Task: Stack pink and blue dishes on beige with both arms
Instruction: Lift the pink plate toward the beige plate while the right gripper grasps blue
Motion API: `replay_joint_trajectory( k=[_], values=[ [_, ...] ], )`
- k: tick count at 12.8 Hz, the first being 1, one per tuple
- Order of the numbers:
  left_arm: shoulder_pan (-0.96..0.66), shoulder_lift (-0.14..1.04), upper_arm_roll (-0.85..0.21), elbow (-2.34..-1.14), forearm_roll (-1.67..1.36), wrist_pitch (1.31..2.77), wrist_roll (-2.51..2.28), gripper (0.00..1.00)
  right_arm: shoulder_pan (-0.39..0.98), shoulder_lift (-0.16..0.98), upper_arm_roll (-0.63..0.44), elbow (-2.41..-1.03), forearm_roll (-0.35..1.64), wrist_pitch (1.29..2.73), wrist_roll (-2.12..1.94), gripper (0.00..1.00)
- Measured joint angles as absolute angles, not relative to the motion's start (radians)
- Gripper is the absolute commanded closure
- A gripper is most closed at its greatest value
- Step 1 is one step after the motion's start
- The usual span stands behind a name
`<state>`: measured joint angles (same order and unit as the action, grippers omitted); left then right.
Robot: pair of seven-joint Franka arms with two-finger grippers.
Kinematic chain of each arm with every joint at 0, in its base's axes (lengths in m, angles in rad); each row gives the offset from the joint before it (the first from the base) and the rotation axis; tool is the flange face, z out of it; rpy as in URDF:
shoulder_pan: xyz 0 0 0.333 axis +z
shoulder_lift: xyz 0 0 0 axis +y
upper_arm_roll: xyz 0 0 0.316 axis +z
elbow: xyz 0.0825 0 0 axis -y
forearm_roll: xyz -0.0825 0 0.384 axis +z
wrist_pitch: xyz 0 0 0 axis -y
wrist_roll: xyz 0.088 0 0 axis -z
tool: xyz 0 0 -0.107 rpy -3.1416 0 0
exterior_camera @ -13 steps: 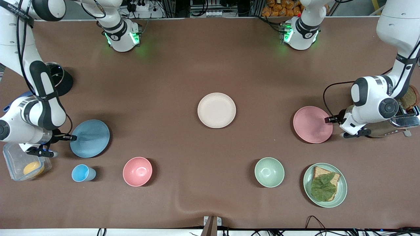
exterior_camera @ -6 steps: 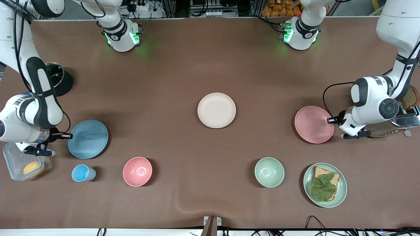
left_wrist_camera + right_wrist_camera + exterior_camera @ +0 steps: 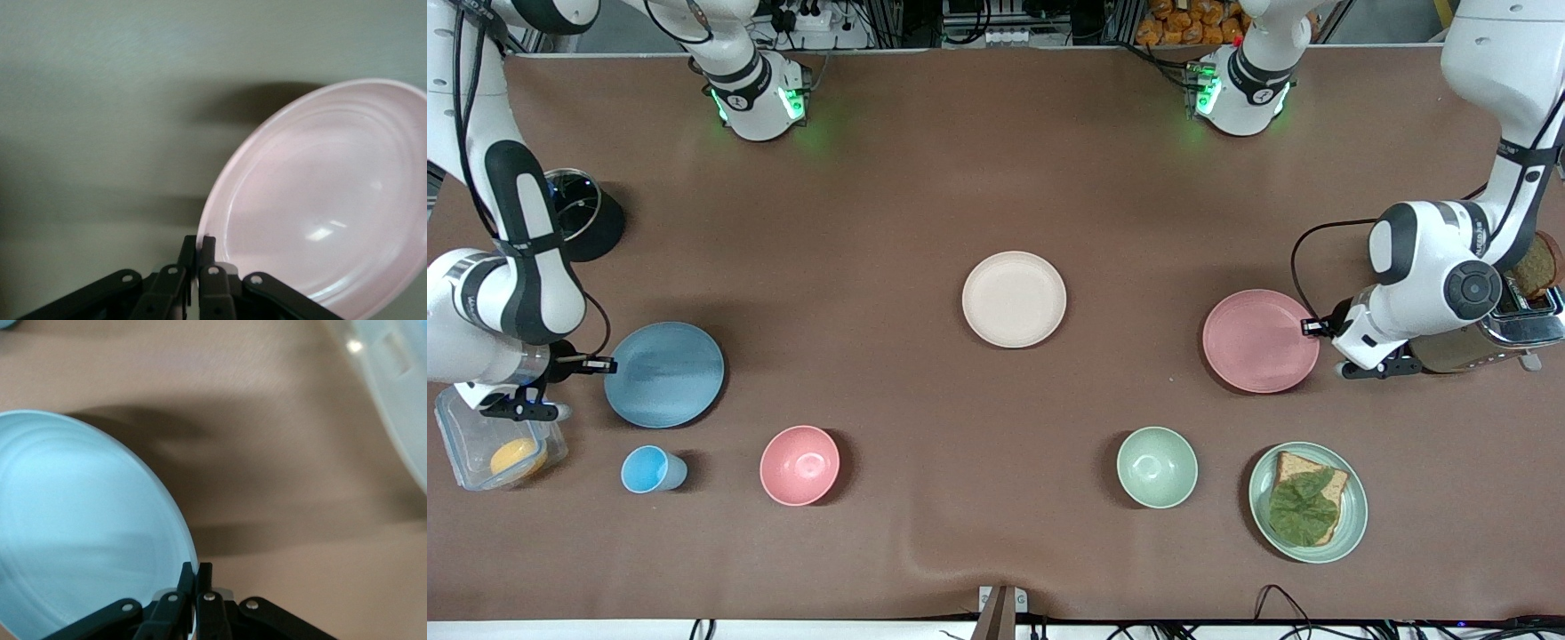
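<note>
While the beige plate [image 3: 1014,299] lies flat at the table's middle, the blue plate [image 3: 664,374] sits well away from it toward the right arm's end, its rim pinched by the right gripper [image 3: 607,364]. Toward the left arm's end, equally clear of the beige plate, the pink plate [image 3: 1260,340] has its rim clamped in the left gripper [image 3: 1309,327].

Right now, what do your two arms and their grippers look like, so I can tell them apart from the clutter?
Both arms are white, jointed, with black bands and round grey joint caps; green lights glow at their bases. Thin black cables loop along each wrist. The left gripper and right gripper are small, dark and two-fingered, with riveted black linkages.
</note>
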<state>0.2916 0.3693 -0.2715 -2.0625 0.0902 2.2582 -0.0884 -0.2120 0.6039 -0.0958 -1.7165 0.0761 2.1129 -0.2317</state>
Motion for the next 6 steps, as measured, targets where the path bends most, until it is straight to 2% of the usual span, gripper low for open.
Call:
replay_joint_trajectory(
  k=[3, 6],
  values=[
    [0.289, 0.331, -0.371, -1.966, 0.008, 2.106, -0.088, 1.0, -0.212, 0.596, -0.097, -1.694, 0.17, 2.001, -0.234, 1.0],
    [0.282, 0.33, -0.483, -1.91, -0.014, 2.061, -0.095, 1.0, -0.213, 0.575, -0.098, -1.689, 0.222, 1.934, -0.234, 1.0]
  ],
)
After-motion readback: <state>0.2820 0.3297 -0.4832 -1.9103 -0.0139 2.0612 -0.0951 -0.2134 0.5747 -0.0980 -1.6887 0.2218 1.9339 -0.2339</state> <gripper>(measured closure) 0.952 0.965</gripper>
